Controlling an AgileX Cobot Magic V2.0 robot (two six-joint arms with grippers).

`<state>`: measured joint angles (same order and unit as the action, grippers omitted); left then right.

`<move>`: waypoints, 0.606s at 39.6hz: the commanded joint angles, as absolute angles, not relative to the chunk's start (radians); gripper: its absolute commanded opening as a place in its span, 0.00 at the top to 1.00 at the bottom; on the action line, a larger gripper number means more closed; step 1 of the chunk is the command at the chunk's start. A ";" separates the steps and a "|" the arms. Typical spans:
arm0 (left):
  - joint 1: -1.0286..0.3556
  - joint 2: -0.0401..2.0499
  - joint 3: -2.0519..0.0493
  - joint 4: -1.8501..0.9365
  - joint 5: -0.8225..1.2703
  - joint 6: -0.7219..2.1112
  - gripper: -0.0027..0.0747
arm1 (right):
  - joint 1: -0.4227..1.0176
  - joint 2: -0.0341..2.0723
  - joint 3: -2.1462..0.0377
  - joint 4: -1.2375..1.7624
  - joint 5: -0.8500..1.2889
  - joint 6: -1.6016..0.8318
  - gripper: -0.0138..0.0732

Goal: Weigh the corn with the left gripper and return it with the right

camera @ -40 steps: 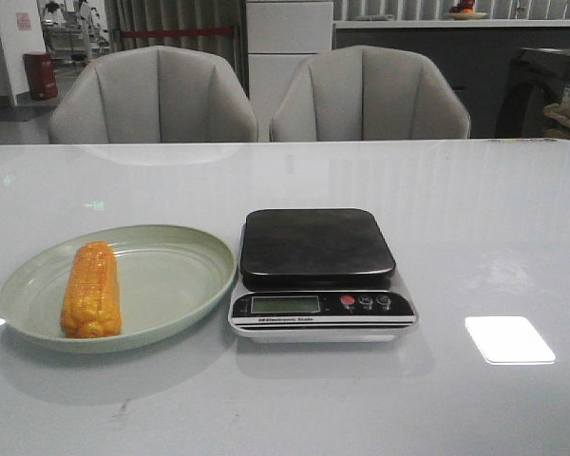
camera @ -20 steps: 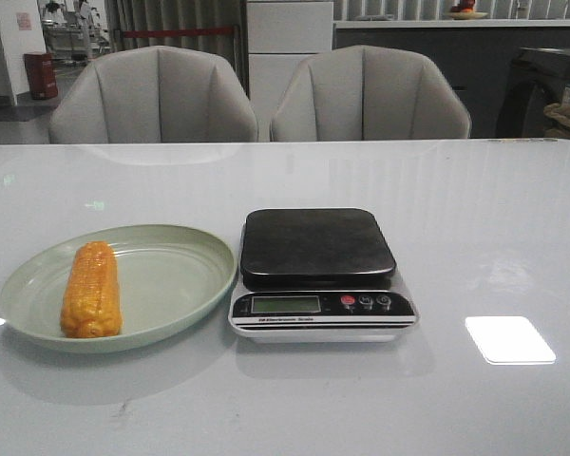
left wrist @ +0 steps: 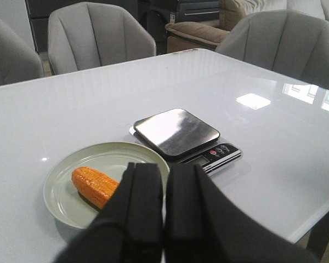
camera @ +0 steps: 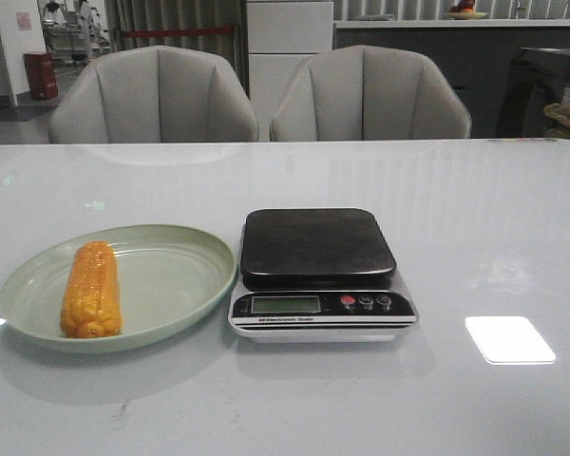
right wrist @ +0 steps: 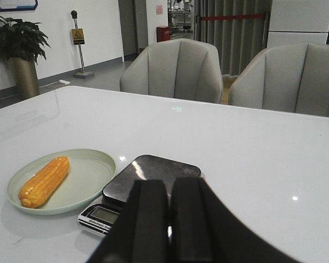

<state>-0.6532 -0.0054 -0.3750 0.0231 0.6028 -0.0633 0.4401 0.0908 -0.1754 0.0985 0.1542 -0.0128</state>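
The orange-yellow corn [camera: 91, 290] lies on the left side of a pale green plate [camera: 171, 285], left of a kitchen scale [camera: 315, 271] with a dark bare platform. The corn also shows in the left wrist view [left wrist: 94, 184] and the right wrist view [right wrist: 44, 180]. My left gripper [left wrist: 164, 183] is shut and empty, held above the table short of the plate [left wrist: 71, 203]. My right gripper [right wrist: 169, 194] is shut and empty, held above and short of the scale [right wrist: 148, 178]. Neither gripper shows in the front view.
The white glossy table [camera: 475, 237] carries the plate and the scale. Two grey chairs [camera: 152, 95] stand behind its far edge. A bright light patch [camera: 509, 339] reflects at the right front.
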 commanded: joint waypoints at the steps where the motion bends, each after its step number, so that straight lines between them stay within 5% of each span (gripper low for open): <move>1: -0.653 -0.001 -0.399 0.026 0.518 -0.065 0.82 | 0.437 0.100 -0.200 0.086 0.081 -0.023 0.64; 11: -0.631 -0.001 -0.373 0.056 0.506 -0.065 0.82 | 0.437 0.100 -0.200 0.086 0.081 -0.023 0.64; 24: -0.276 -0.001 -0.124 0.092 0.079 -0.065 0.82 | 0.437 0.100 -0.200 0.086 0.083 -0.023 0.64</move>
